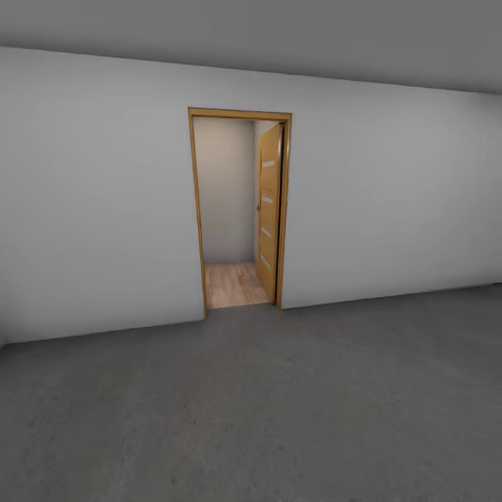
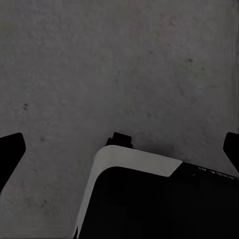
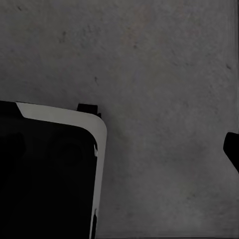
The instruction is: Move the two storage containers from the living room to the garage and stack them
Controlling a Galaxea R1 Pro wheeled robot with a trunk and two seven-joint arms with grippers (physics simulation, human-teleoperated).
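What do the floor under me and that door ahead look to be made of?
The floor looks like bare concrete: dark grey, matte, faintly mottled, with no seams. The door and its frame look like varnished light wood, honey-coloured, the door with pale inset strips, possibly glass. This is a render, so that stays uncertain.

The left gripper is hanging over the floor, its two dark fingertips showing at opposite edges, spread wide with nothing between them. The dark grey, mottled concrete is lying beneath, while the robot's base, black with a pale rounded rim, is showing below the fingers.
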